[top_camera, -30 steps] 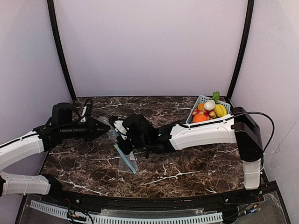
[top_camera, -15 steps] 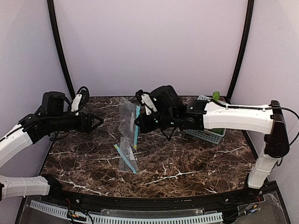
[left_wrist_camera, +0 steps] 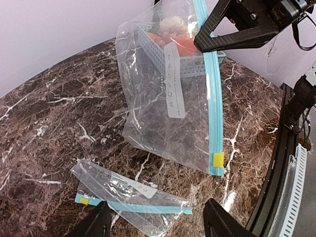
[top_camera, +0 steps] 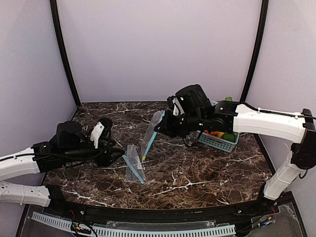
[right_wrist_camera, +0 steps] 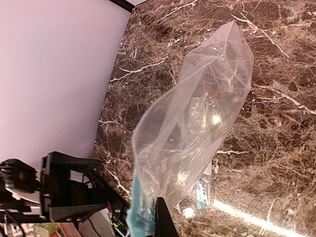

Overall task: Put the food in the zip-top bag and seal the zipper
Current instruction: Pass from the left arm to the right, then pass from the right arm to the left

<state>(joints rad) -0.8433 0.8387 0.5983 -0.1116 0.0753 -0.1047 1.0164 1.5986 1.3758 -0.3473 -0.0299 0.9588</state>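
My right gripper (top_camera: 159,127) is shut on the blue zipper strip of a clear zip-top bag (top_camera: 149,140). The bag hangs above the table's middle, its lower corner close to the marble. In the left wrist view this bag (left_wrist_camera: 170,103) shows a yellow slider (left_wrist_camera: 217,159) at its lower end, and the right gripper (left_wrist_camera: 203,43) pinches its top. The right wrist view looks down through the bag (right_wrist_camera: 197,123). The food (top_camera: 220,134) lies in a basket (top_camera: 216,142) at the back right, mostly behind the right arm. My left gripper (top_camera: 118,157) is open and low over the table, holding nothing.
A second flat zip-top bag (top_camera: 134,168) lies on the marble just right of the left gripper and shows again as the bag (left_wrist_camera: 126,193) between the left fingers (left_wrist_camera: 96,224). Black posts and pale walls close in the table on three sides.
The left gripper let go of the bag, opened and swung down toward the flat bag. The right arm lifted the hanging bag and carried it right, toward the basket.
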